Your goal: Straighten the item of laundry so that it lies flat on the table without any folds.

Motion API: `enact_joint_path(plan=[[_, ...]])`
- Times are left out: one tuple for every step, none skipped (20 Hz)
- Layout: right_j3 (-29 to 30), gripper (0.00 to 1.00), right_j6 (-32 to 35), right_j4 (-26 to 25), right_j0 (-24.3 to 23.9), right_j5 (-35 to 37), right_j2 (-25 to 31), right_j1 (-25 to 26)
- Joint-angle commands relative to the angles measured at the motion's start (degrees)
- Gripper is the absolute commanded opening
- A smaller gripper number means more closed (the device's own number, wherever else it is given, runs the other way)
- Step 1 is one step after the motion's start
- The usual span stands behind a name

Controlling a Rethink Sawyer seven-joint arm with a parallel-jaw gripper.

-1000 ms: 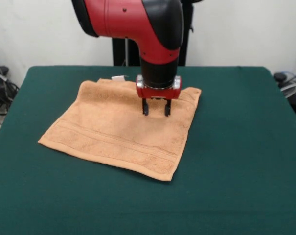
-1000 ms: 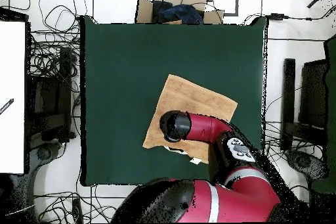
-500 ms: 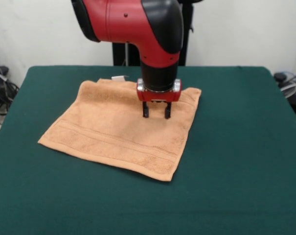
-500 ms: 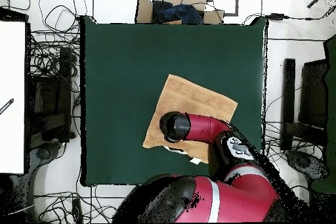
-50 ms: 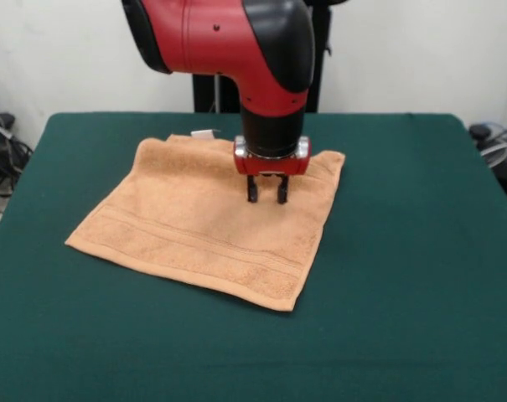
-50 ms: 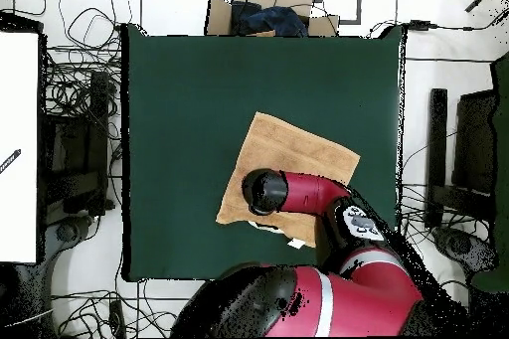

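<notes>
Narrowed since before, the gripper [image 5: 266, 199] jaws stand slightly spread over the mostly flat towel [image 5: 194, 230], lying diagonal.

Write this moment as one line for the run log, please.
gripper: open, narrow gap, over towel's far part | towel: spread on table, raised fold along far edge, white tag at far edge | grasp: none

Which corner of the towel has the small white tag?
The far corner of the towel, left of the gripper in front view; the white tag sticks out there.
</notes>
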Motion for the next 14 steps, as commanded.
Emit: enact_joint_path(plan=[[-6.2,0.00,-0.1,-3.7,-0.8,-5.7,7.2,5.9],[-6.2,0.00,-0.2,-3.8,-0.8,-5.5,7.1,5.9],[-6.2,0.00,-0.1,-3.9,-0.8,-5.4,7.2,5.8],[-6.2,0.00,-0.1,-4.0,-0.9,-5.3,7.4,5.9],[-6.2,0.00,0.1,-4.0,-0.8,-5.1,7.3,5.9],[-6.1,0.00,0.2,-4.0,-0.8,-5.1,7.4,5.9],[-6.0,0.00,0.4,-4.1,-0.8,-5.2,7.5,5.9],[-5.9,0.00,0.5,-4.2,-0.8,-5.4,7.5,6.0],[-5.8,0.00,1.0,-4.0,-0.7,-5.7,7.5,5.9],[-5.7,0.00,0.9,-3.9,-0.9,-5.2,7.8,5.9],[-5.6,0.00,0.8,-3.8,-0.9,-5.1,8.1,6.0],[-5.7,0.00,0.7,-3.9,-0.8,-5.0,8.2,6.0],[-5.7,0.00,0.7,-3.8,-0.8,-4.8,8.4,6.2],[-5.6,0.00,0.7,-3.8,-0.7,-5.1,8.6,6.4]])
